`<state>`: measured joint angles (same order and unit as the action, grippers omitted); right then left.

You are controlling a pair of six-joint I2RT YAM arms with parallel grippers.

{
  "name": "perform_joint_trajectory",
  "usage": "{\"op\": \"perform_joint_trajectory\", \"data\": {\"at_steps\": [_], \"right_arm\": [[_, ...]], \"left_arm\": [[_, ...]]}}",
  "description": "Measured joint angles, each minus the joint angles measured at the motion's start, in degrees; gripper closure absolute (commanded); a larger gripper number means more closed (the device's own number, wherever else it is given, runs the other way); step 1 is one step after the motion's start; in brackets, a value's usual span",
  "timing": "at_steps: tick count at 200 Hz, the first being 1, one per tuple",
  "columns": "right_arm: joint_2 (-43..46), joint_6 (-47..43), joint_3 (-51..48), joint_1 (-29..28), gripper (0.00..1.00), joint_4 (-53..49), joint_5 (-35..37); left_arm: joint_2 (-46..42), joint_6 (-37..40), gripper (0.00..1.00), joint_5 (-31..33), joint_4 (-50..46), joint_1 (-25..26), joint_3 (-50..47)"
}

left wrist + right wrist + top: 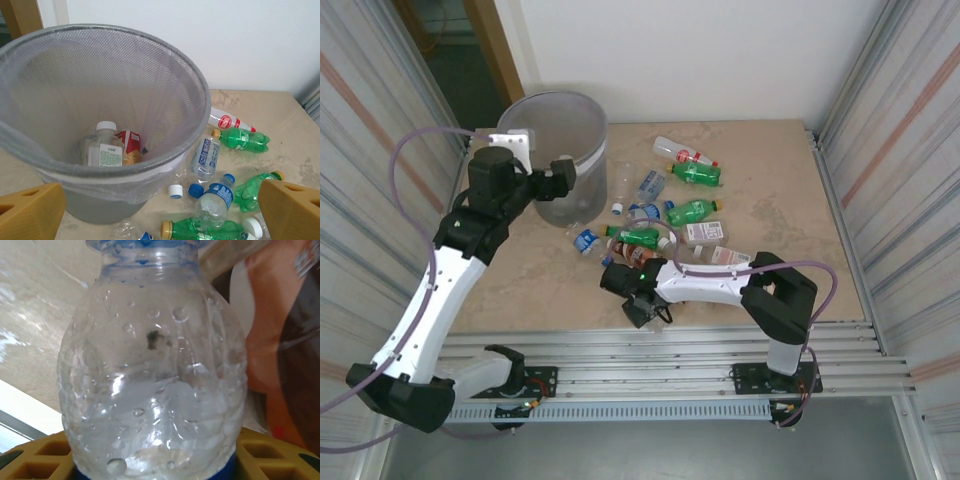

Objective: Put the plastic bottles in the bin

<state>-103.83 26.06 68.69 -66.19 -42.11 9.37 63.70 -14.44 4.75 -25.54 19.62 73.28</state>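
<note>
Clear plastic, a dented bottle (pixel 155 375) points lengthwise away from the right fingers (pixel 35 455), which pinch its lower body near the counter's (pixel 790 200) front edge. The bin (pixel 75 85) lies far-left of it, beside the left fingers (pixel 30 212), spread wide. Other bottles (pixel 695 212) lie between.

The bin (pixel 202 107) is showing translucent grey plastic with a fine mesh pattern, and its bag liner (pixel 125 187) is looking thin, clear and wrinkled. The clear bottle (pixel 155 390) is shining as smooth glossy plastic, with small drops sitting on its wall. The green bottles (pixel 242 140) are gleaming too. The table (pixel 780 190) is looking like matt beige stone. The side walls (pixel 910 130) are appearing as striped, hanging fabric, and the arms (pixel 420 300) are wearing smooth white plastic shells.
</note>
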Motion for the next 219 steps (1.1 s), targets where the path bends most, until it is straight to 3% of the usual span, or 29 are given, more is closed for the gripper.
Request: {"op": "perform_joint_trajectory", "data": {"at_steps": [73, 129, 186, 219], "right_arm": [[5.6, -3.2, 6.9, 1.0, 0.70, -0.3, 3.5], [13.9, -7.1, 8.2, 6.5, 0.69, 6.7, 4.7], [17.4, -11.6, 7.6, 11.3, 0.69, 20.9, 3.7], [19.3, -13.9, 5.9, 12.8, 0.69, 29.4, 0.9]], "left_arm": [[-5.0, -3.0, 0.01, -0.4, 0.9, 0.0, -4.8], [-7.5, -4.4, 0.01, -4.0, 4.5, 0.0, -9.1], [-8.5, -5.4, 0.03, -11.7, 10.9, 0.0, -14.0], [-7.7, -7.3, 0.07, -20.5, 16.0, 0.0, -14.1]]}}
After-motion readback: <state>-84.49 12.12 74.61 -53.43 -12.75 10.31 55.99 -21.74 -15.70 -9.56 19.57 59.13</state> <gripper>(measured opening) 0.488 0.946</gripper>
